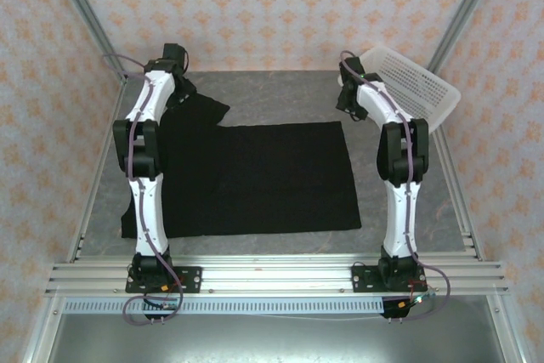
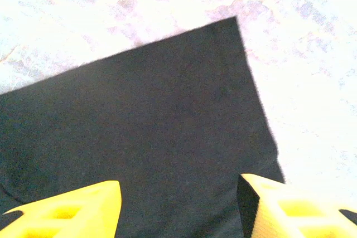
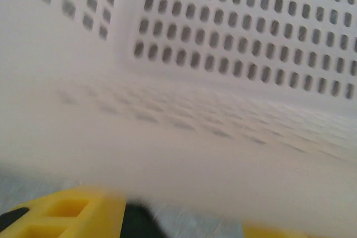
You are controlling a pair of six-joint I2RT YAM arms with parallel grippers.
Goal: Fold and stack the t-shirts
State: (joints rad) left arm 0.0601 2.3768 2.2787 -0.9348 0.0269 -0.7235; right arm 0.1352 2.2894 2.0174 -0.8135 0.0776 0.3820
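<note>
I see one black cloth t-shirt [image 1: 263, 176], lying flat with its plain black side up on the grey table [image 1: 280, 95]. There is one white plastic mesh basket [image 1: 416, 82], tipped up at the far right corner. The shirt lies to the left of the basket and a bit nearer to me. Its long way runs sideways. One end points at the basket. The end with the sleeves is the one far from the basket.

I have two arms. My left gripper [image 2: 178, 188] is out at the sleeve end, the end far from the basket. It hangs right over the black cloth. Its two yellow fingers are spread apart and hold nothing. One pointed corner of the cloth sticks out just ahead of it. So the shirt is right under this gripper, and I think the left arm is the one to grab first.

My right gripper [image 3: 184, 218] is up close to the wall of the basket, with the holes just in front of it. Its yellow fingers look apart too, with nothing in them, but the picture is blurry there. The shirt is to the left of it, away from the basket.

I think the fold has not begun yet. I count no other shirts to stack.
</note>
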